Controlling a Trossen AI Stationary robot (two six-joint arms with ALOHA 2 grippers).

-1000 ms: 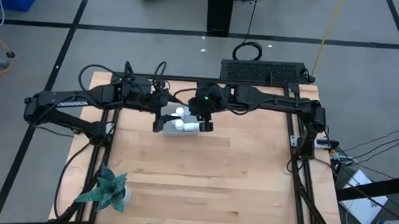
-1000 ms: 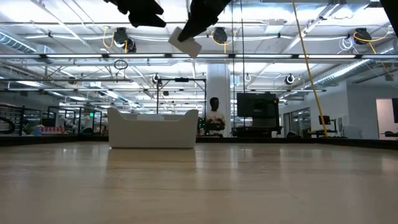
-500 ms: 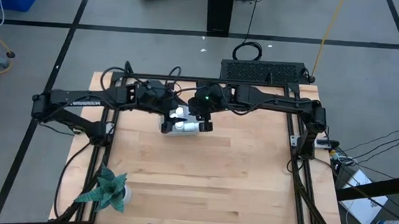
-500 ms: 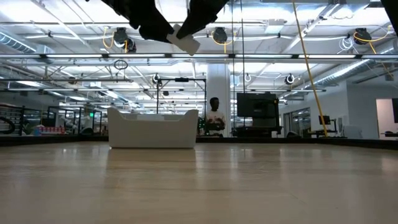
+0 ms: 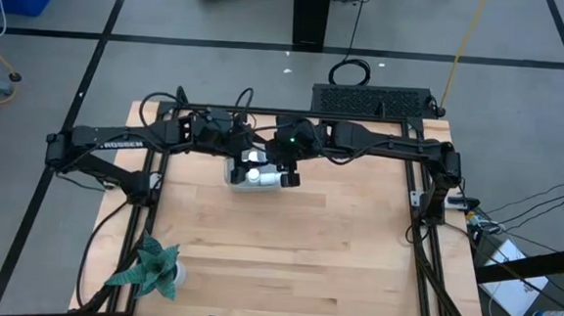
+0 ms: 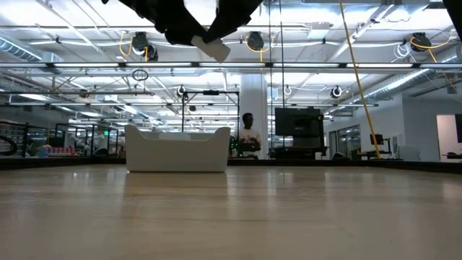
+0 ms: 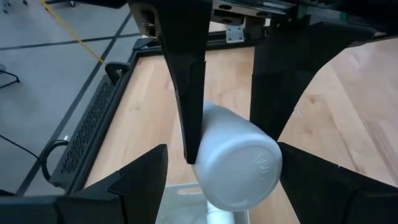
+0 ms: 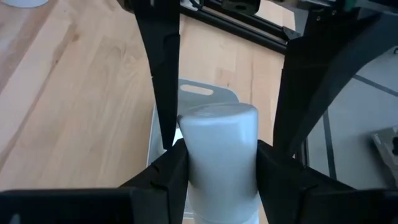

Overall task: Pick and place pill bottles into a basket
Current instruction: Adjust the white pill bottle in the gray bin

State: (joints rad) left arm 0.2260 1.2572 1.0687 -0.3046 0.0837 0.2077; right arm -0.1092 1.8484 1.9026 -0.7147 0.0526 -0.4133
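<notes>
A white pill bottle (image 8: 217,143) is held in the air over the pale basket (image 5: 273,180), which sits on the table at the far middle. My right gripper (image 8: 217,158) is shut on the bottle. My left gripper (image 7: 224,155) faces it from the left, open. Its fingers (image 8: 163,74) stand on either side of the bottle's base end (image 7: 239,171); I cannot tell whether they touch it. In the low view the bottle (image 6: 214,49) pokes out slanted between both dark grippers, high above the basket (image 6: 177,149). Another white bottle (image 5: 252,175) lies in the basket. My right gripper pinches the bottle's round sides (image 8: 186,155) between its two fingers, which lie along the bottle. It comes from the table's right, slanting down. The bottle sticks out past the fingertips with its base toward the left arm. It is tilted and clear of the basket.
A green star-shaped plant (image 5: 148,267) stands at the table's near left corner. The light wooden tabletop (image 5: 296,247) lies bare between the basket and the near edge. A black frame (image 5: 426,216) runs around the table.
My left gripper has moved toward the table's right, up to the bottle held by my right gripper, and its fingers now stand around the bottle's base end. My right gripper and the bottle have stayed in place over the basket.
</notes>
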